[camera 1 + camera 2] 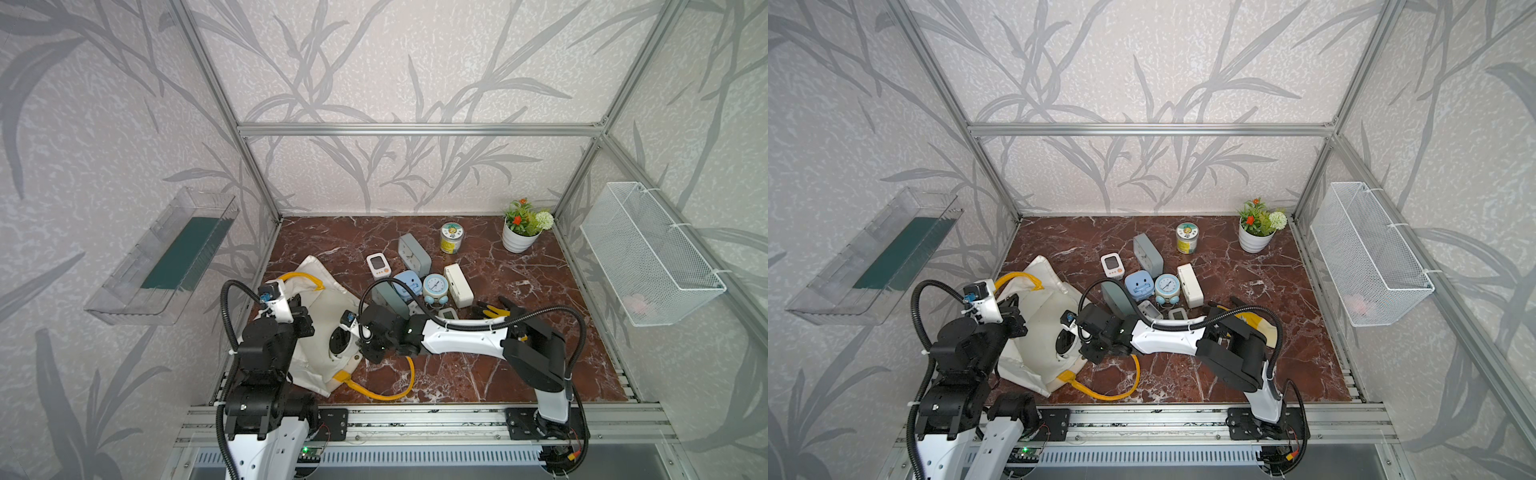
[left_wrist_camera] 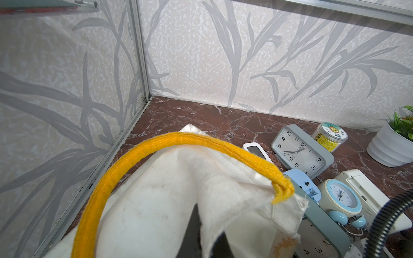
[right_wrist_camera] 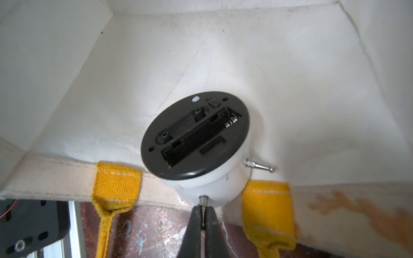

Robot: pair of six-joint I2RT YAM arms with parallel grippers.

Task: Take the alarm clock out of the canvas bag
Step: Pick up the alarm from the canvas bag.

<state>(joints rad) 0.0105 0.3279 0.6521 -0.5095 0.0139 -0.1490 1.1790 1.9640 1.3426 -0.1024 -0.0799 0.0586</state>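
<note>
Left arm (image 1: 266, 349): folded over the front left corner of the bench (image 1: 519, 353), with the wrist raised above the bag (image 1: 316, 370). The left jaws are closed on a fold of the bag's upper rim, and the rim is held up off the bench.

Right arm (image 1: 457, 338): stretched low across the bench from the front right toward the bag's mouth. The right jaws are pinched shut on a small metal pin (image 3: 203, 198) that projects from the side of the clock (image 3: 196, 138).

Bag: laid on its side at the front left, with the mouth turned toward the right arm. The clock, white-bodied with a black back, is seen just inside the mouth. It is held over the lower hem between the two ends of the lower strap (image 3: 117, 185), with its back and open battery slot facing out. The upper strap (image 2: 178, 143) is arched above the raised rim.

Bench: red-brown and marbled. Beyond the right arm are set a group of other clocks (image 1: 435, 286), a jar (image 1: 450, 237) and a potted plant (image 1: 521, 232). A black-and-yellow glove (image 1: 496, 309) is partly hidden by the arm.

Room: leaf-patterned walls in an aluminium frame. A clear tray (image 1: 166, 257) is fixed to the left wall and a wire basket (image 1: 648, 253) to the right wall.
</note>
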